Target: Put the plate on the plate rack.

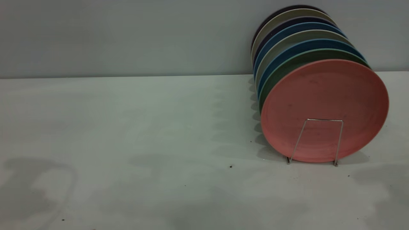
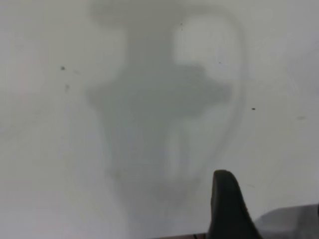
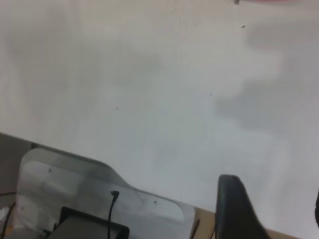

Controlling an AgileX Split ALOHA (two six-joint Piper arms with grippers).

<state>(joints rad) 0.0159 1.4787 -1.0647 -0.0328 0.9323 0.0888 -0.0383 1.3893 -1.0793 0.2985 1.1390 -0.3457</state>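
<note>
Standing upright in the plate rack (image 1: 320,140) near the worktop's (image 1: 127,143) far right edge, the plate (image 1: 324,110) fronts the row; placement looks done. Neither arm's jaws show enough to tell their state; next, just staying clear.

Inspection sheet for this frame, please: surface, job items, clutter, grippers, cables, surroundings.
Surface: pale table, a few dark specks, arm shadows across it.
Job's things: pink plate stands on edge at the front of the plate rack, behind its front wire loop.
Clutter: seven more plates in blue, green, grey and dark tones stand on edge behind the pink one.
Grippers: left gripper finger over bare table; right gripper finger near the table edge; neither holds anything; fingers' spread not readable.
Cables: one thin black cable by a clear panel off the table edge.
Surroundings: plain grey wall.
</note>
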